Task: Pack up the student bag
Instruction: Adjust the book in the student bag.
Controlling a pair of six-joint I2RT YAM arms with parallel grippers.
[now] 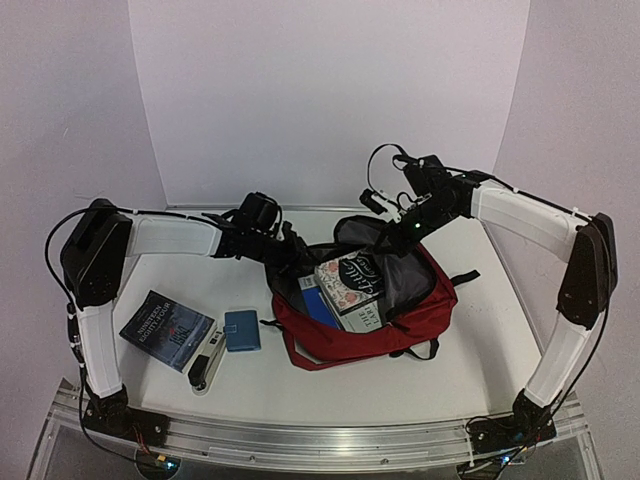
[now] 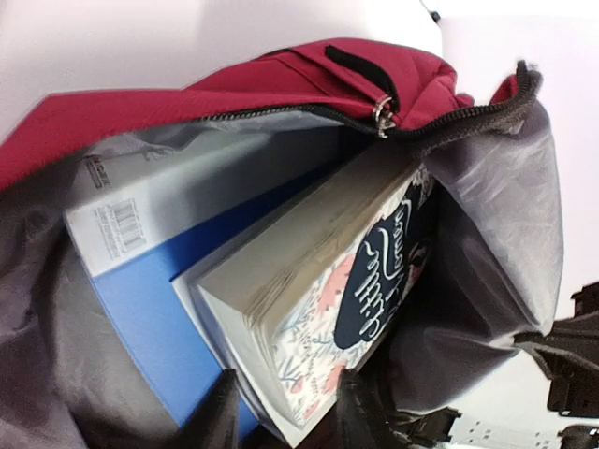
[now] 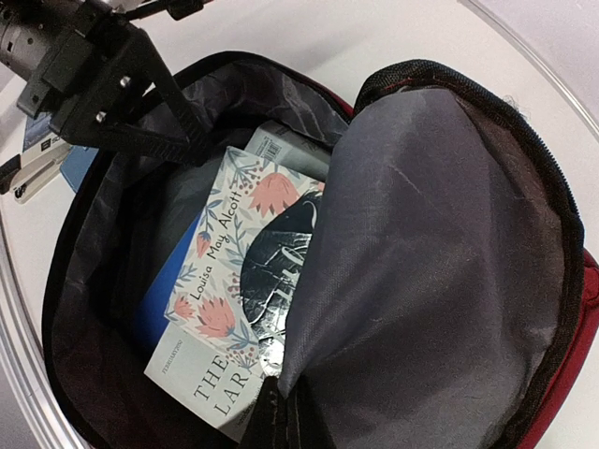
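The right fingers (image 3: 269,423) are pinching shut on the grey lining flap of the student bag (image 1: 340,346). The left fingers (image 2: 223,417) are open just short of the floral paperback (image 2: 318,309).

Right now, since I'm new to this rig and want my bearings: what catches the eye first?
The open red backpack at the table's centre, with a floral paperback poking out. The left gripper is open just short of that book, and the right gripper pinches the bag's grey flap. A dark book lies on the table left of the bag.
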